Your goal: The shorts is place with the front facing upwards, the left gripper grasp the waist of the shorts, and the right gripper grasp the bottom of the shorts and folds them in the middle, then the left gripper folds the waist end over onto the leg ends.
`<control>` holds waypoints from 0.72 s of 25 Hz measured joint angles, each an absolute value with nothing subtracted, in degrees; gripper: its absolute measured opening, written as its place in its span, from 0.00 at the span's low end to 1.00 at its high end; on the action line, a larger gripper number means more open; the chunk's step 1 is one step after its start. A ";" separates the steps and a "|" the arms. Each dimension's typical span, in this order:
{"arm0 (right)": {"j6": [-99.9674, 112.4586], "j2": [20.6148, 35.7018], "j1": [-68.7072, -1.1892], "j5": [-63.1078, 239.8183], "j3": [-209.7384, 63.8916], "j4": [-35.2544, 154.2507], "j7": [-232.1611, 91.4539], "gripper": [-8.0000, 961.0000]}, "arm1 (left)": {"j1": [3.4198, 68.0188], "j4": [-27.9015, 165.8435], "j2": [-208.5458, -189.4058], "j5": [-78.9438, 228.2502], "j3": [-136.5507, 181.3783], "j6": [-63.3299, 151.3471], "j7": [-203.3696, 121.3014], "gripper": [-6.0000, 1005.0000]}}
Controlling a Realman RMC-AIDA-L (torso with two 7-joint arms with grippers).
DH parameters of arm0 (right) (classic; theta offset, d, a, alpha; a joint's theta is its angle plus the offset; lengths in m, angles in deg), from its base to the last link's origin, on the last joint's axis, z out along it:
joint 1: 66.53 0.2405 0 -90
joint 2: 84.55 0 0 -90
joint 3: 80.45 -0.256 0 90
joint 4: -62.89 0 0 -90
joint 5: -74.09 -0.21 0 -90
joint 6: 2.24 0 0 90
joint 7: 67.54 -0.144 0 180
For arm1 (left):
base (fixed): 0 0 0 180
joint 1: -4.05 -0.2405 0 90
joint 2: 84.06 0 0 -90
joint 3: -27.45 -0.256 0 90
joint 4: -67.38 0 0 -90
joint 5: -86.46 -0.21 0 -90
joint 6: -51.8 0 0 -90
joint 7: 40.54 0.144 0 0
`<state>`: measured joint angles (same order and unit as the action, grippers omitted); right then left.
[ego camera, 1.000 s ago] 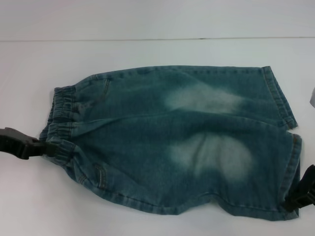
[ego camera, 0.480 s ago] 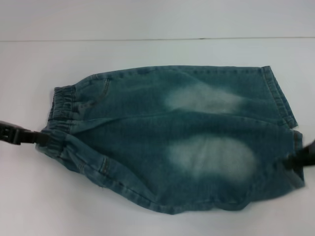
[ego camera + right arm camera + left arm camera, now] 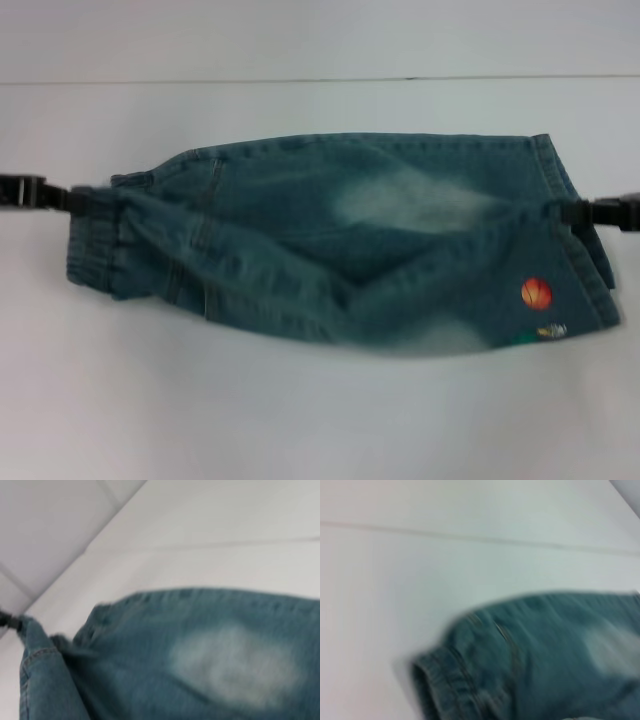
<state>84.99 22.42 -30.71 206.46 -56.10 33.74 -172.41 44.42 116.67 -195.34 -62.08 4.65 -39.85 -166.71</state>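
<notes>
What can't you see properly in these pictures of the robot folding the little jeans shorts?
- Small blue-green washed denim shorts: both wrist views show them smeared by motion, so stitching is unreadable.
- Cartoon print under the orange ball: only a sliver shows in the head view, where the folded leg turns under.
- Black left gripper and black right gripper: picture edges cut off both arms, and motion blurs their tips.

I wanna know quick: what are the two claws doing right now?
Left gripper: closed, holding the shorts' waist.
Right gripper: closed, holding the shorts' bottom hem.
</notes>
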 joint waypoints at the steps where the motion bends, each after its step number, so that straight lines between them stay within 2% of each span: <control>1: 83.33 22.56 -30.68 205.41 -56.15 34.31 -172.28 0.06 | 44.50 116.52 -195.34 -61.77 4.69 -38.43 -167.26 0.08; 13: 65.37 26.78 -28.65 197.00 -55.77 34.87 -169.60 0.09 | 44.48 114.02 -197.12 -56.27 4.09 -26.55 -168.15 0.09; 18: 61.86 27.65 -28.33 194.05 -55.77 35.04 -166.60 0.11 | 44.08 113.38 -197.64 -54.95 4.02 -22.70 -167.87 0.09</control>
<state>61.86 27.65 -28.33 194.05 -55.77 35.04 -166.60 44.08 113.38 -197.64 -54.95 4.02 -22.70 -167.87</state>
